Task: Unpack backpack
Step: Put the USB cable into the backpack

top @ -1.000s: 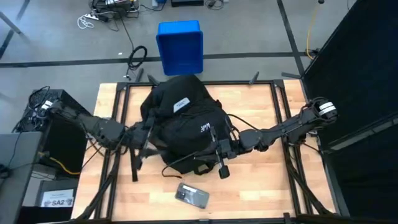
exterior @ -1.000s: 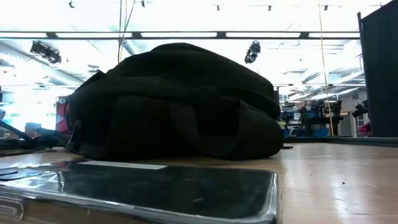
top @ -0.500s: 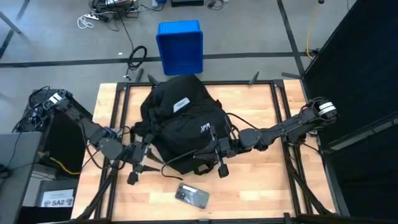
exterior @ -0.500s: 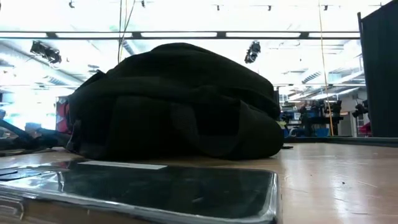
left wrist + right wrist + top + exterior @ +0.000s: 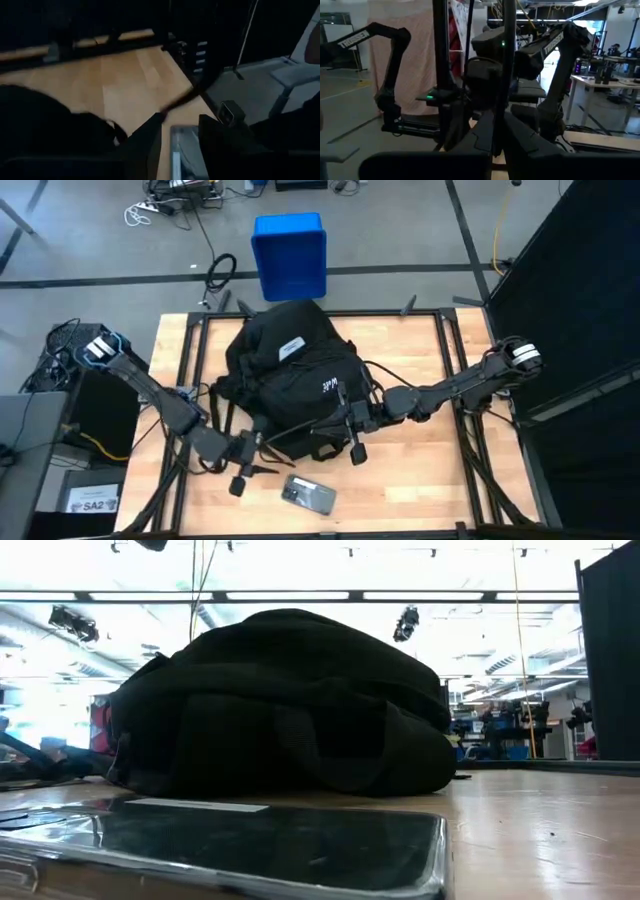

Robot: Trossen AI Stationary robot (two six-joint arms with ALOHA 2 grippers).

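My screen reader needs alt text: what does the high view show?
A black backpack lies on a wooden table, a phone in front of it. The left gripper hovers beside the phone; the right gripper sits at the backpack's front edge.

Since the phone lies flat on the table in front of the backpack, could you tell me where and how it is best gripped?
Grip the phone across its short width, fingers on the two long edges, coming straight down from above. It lies flat, so no side approach gets under it. The left gripper is nearest, just beside it; the backpack lies behind, clear of it.
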